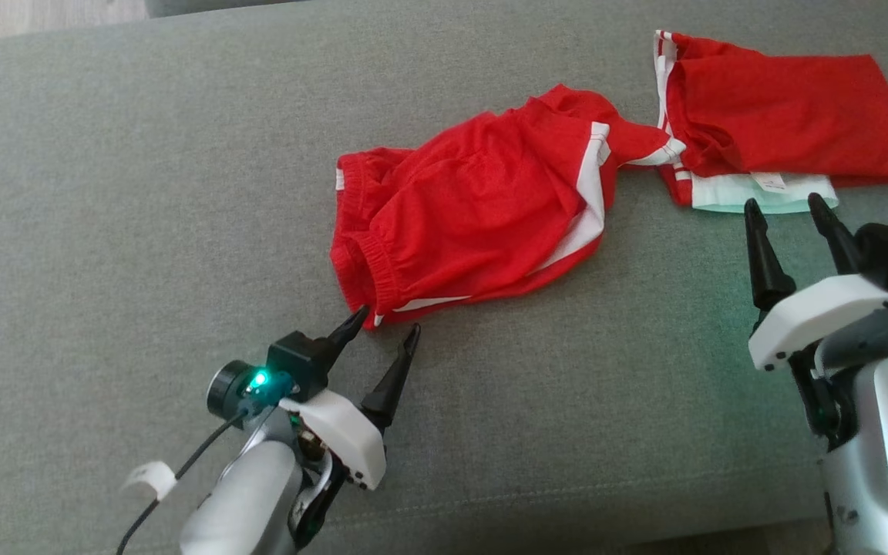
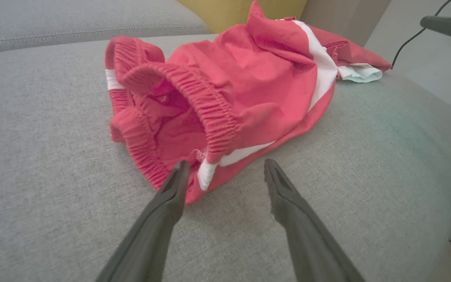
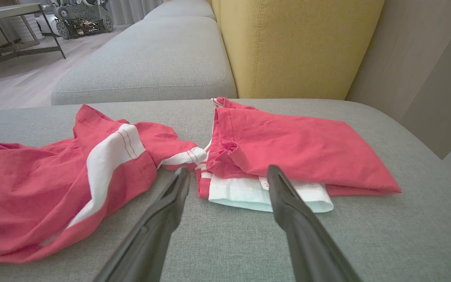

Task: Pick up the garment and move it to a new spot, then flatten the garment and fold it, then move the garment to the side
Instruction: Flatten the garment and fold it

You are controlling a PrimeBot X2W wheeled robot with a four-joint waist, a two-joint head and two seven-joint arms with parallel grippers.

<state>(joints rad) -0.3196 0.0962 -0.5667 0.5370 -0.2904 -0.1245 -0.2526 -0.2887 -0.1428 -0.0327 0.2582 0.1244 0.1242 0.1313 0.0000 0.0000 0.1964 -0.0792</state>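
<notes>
Stretching bare and grey around the left gripper, the sofa cushion leaves open room on that gripper's outer side and behind it, down to the seamed front edge. Its fingers are spread and hold nothing. Just ahead of their tips lies the garment, a pair of red shorts with white side stripes, crumpled. Its gathered elastic waistband gapes toward this gripper, and one fingertip sits at the waistband's corner; whether they touch, I cannot tell. The shorts' legs trail away ahead toward the right gripper, which is also spread and empty. One leg end touches a folded red piece, whose white under-layer lies just ahead of that gripper's tips. Beyond the folded piece stands a yellow backrest, and the cushion rounds off on this gripper's outer side.
</notes>
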